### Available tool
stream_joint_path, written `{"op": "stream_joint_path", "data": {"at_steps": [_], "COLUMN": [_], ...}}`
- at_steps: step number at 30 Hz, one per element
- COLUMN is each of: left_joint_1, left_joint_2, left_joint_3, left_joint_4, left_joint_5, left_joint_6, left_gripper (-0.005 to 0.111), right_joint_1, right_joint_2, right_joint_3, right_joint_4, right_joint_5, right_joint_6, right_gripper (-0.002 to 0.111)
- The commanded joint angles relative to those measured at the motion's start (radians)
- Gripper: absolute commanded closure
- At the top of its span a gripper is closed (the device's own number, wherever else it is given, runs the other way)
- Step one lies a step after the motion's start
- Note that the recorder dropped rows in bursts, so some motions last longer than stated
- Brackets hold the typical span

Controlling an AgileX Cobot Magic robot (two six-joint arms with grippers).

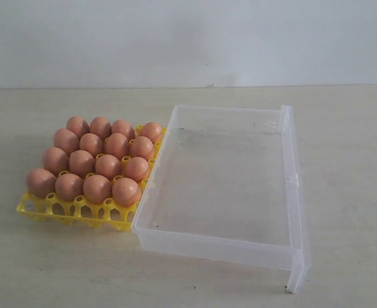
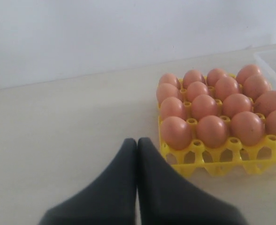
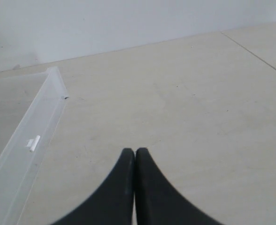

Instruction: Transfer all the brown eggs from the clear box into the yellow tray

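Brown eggs (image 1: 99, 157) sit in the yellow tray (image 1: 67, 210) just beside the clear box (image 1: 291, 173), while the left gripper (image 2: 137, 143), near the tray, and the right gripper (image 3: 135, 152), beside the box, each have jaws pressed together on nothing.

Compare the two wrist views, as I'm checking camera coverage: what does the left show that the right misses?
Left wrist only: the brown eggs sitting in the yellow tray, and the shut left end effector. Right wrist only: the shut right end effector and a seam across the table. Both: part of the clear box, the table, a pale wall.
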Motion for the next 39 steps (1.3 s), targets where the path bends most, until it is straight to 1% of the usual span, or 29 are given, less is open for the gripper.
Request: {"op": "stream_joint_path", "data": {"at_steps": [1,4,39], "left_joint_1": [-0.003,-0.003,-0.003], "left_joint_2": [-0.002,-0.002,-0.002], "left_joint_3": [0.003,0.003,0.003], "left_joint_4": [-0.01,-0.01,-0.01], "left_joint_5": [0.065,0.063,0.061], "left_joint_6": [-0.064,-0.084,-0.076], "left_gripper": [0.111,0.111,0.111], "right_joint_1": [-0.003,-0.003,-0.003], "right_joint_2": [-0.004,-0.004,-0.004], "right_joint_3": [-0.001,-0.001,-0.001], "right_joint_4": [-0.009,-0.009,-0.009], "right_joint_5": [-0.01,-0.01,-0.01], "right_joint_6": [-0.006,-0.006,-0.004], "right_gripper": [0.109,0.109,0.109]}}
